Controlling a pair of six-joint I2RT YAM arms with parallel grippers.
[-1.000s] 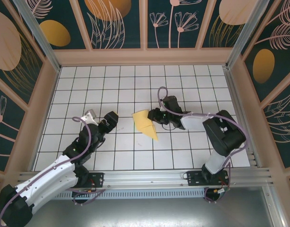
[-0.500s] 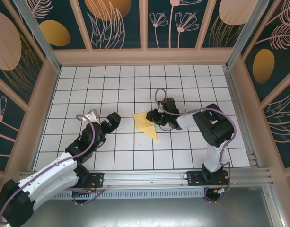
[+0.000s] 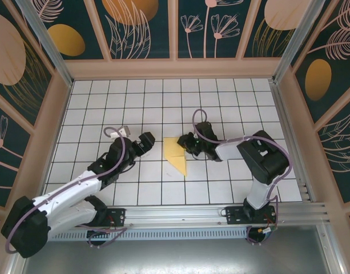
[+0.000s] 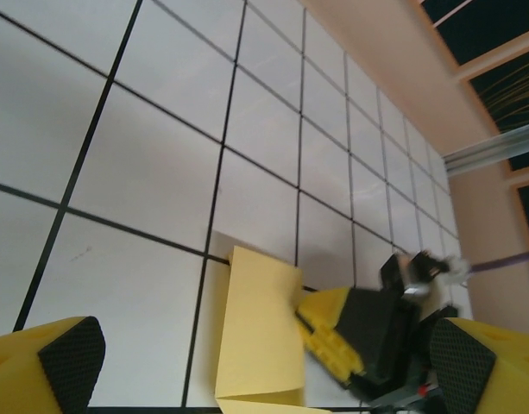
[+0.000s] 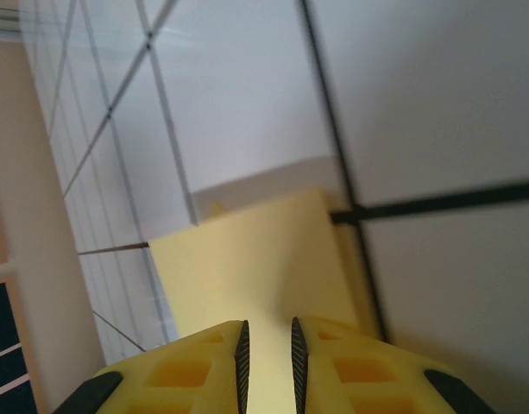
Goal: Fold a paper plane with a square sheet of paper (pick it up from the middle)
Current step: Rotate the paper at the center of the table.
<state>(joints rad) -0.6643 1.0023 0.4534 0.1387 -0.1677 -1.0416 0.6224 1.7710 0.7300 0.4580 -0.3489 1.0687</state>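
The square sheet of paper (image 3: 175, 154) lies folded on the white grid table (image 3: 135, 108), a pale-yellow piece with a straight top edge and a point toward the near side. My right gripper (image 3: 186, 143) rests on its right edge, jaws nearly shut with a slim gap. In the right wrist view the paper (image 5: 255, 259) runs flat beneath and beyond that gripper (image 5: 267, 345), showing through the gap and not pinched. My left gripper (image 3: 152, 141) stands wide open just left of the paper, apart from it. In the left wrist view that gripper (image 4: 266, 369) frames the paper (image 4: 257, 332).
Tan walls (image 3: 175, 68) with dark floral panels close in the table at the back and sides. An aluminium rail (image 3: 175, 212) runs along the near edge. The right arm's purple cable (image 3: 195, 119) loops above its wrist.
The left arm has reached right, its open gripper coming close to the paper's left edge. The paper has turned under the right gripper, so its top edge now lies squarer to the grid.
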